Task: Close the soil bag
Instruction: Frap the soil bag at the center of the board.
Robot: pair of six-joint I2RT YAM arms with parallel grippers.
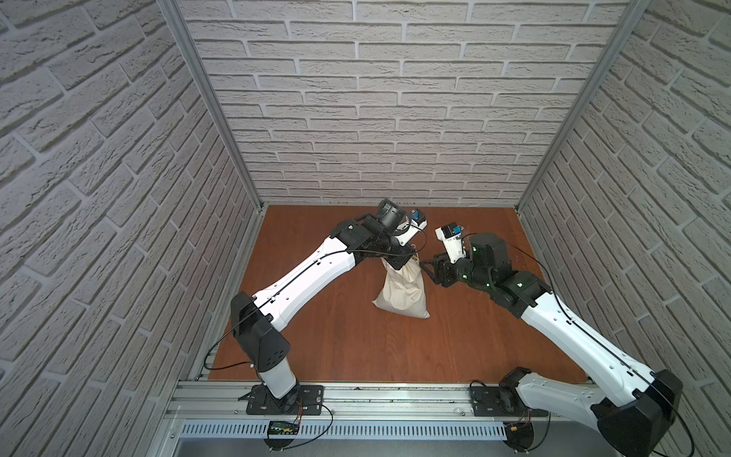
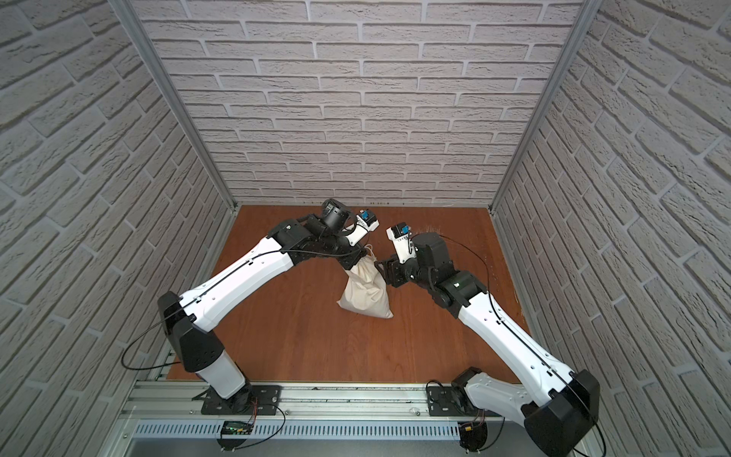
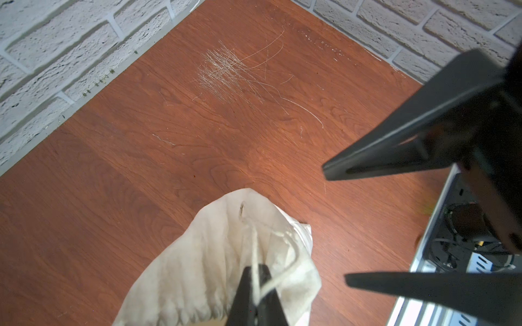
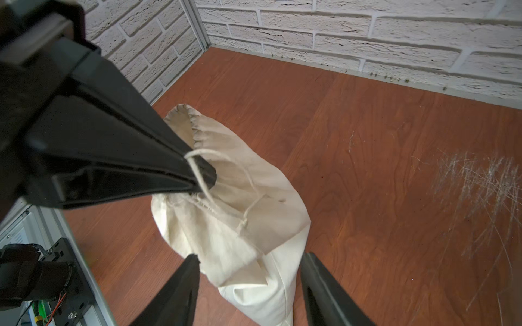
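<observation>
The soil bag [image 1: 402, 291] sits near the middle of the wooden table [image 1: 348, 340], well clear of every edge. Its fat bottom rests on the boards and its neck is drawn up and tipped toward the back edge, as both top views show [image 2: 366, 291]. The left gripper [image 4: 204, 175] has its fingers pressed tight together on the thin pale cord [image 4: 248, 215]. From the right wrist view I can see the cord loop over the fingertips and run down to the puckered, stitched rim. The left wrist view shows the same pinch from behind: the cord [image 3: 282, 269] comes out between the closed black fingers of the left gripper [image 3: 255, 280], with the cream cloth of the bag [image 3: 209, 254] bunched just below. The right gripper [image 1: 429, 271] stands on the bag's right side, level with its upper part, its fingers moderately spread with nothing clamped between them. In its own wrist view the fingertips [image 4: 194, 258] frame a fold of the cloth [image 4: 234, 240]. I cannot tell whether either finger touches the fabric. From where I stand the rim looks gathered along part of its length, but I cannot tell how far the mouth is drawn together. A patch of pale scratches [image 3: 226, 70] marks the table toward the back right corner.
</observation>
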